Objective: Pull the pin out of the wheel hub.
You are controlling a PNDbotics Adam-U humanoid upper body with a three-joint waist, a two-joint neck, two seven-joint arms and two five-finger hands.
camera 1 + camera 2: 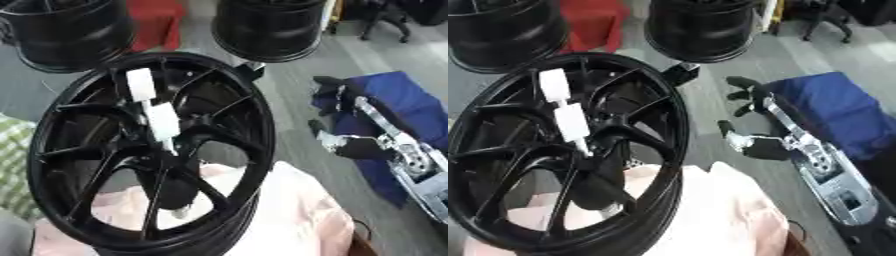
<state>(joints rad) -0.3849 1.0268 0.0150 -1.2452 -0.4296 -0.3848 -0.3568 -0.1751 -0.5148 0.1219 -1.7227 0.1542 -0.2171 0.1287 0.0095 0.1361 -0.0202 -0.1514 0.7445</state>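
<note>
Here's the pin point(153, 111), white and two-sectioned, sticking out of the wheel hub point(166, 150) near the centre of the black spoked rim. Its long axis runs from the hub's centre bore up and slightly toward the view's left, the fat outer end pointing at the upper spokes, the thin end seated down where the spokes meet. It looks fully in place, so the pull has not begun.

The hub itself stands tilted on edge, its lower rim resting against a pale pink cloth point(297, 220) that bunches below and to the right of it.

Off to the right of the hub, well apart from it, comes the right hand point(750, 120), its dark fingers spread and relaxed, holding nothing, with the silver forearm trailing toward the lower right over a blue cloth point(842, 110). So the pin lies to the left of that hand, across the near rim. The right hand is the only one in sight; the left hand shows in neither view.

My read: the coming move is a reach leftward over the rim, then a grasp across the pin's fat section and a draw along its axis, up and outward.

Beyond the hub, two more black rims point(267, 27) sit on the floor, a red thing point(162, 20) between them.
</note>
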